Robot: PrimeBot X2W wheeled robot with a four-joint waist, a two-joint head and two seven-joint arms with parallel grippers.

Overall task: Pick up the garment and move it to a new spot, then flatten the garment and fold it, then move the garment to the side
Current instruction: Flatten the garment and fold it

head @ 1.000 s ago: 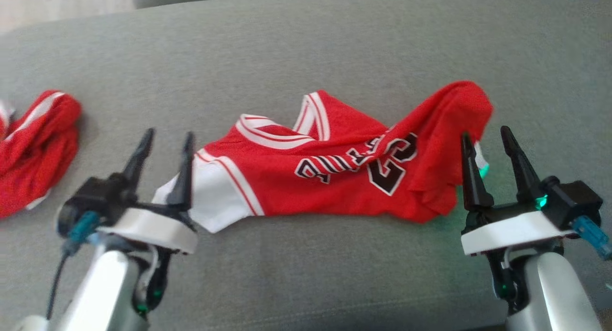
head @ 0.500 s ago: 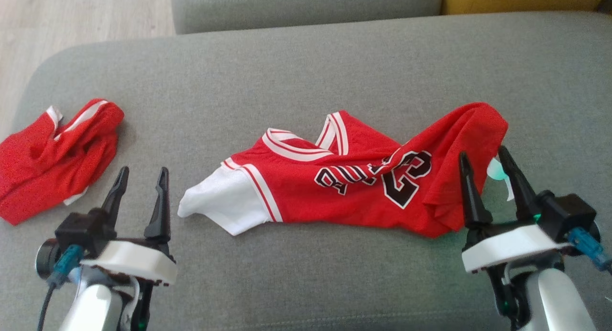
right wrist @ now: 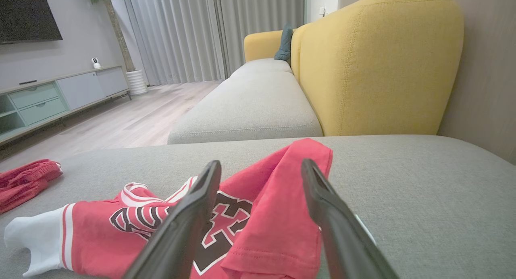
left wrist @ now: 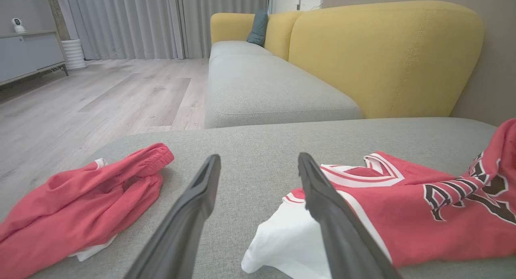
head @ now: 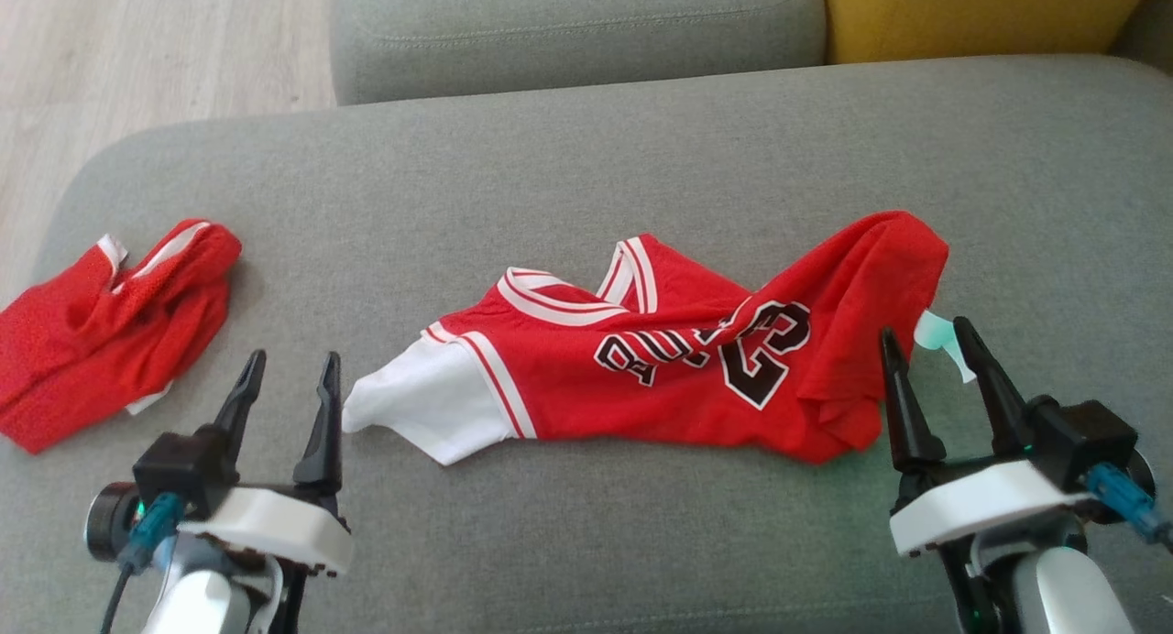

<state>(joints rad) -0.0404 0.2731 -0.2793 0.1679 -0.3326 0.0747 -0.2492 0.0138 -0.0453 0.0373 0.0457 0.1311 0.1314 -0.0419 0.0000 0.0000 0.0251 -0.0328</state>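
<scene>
Two grippers hang low over the cushion [head: 586, 176], and both are released: jaws spread wide, nothing between the fingers.

The jersey [head: 660, 368] lies crumpled on the cushion, stretched from one gripper to the other. It is red with white striped trim, and black lettering and a number run across its middle.

Left gripper [head: 294, 356]: the jersey's white end lies just off the tip of its inner finger. In the left wrist view that finger crosses in front of the white cloth, so whether it touches cannot be told. The gap between the fingers opens onto bare cushion. Out past the outer finger, well apart from the jersey, lies a red bundle [head: 101, 332] with a little white showing at its edge.

Right gripper [head: 923, 328]: the jersey's raised red end sits ahead of it and to its inner side, with folded cloth bunched just beside the inner finger. In the right wrist view red cloth shows in the gap between the fingers, beyond their tips. A pale tag [head: 933, 332] sticks out of that end and lies between the two fingertips in the head view.

Beyond both grippers run a second grey seat, a yellow backrest [head: 971, 11] and pale wooden floor [head: 137, 48].
</scene>
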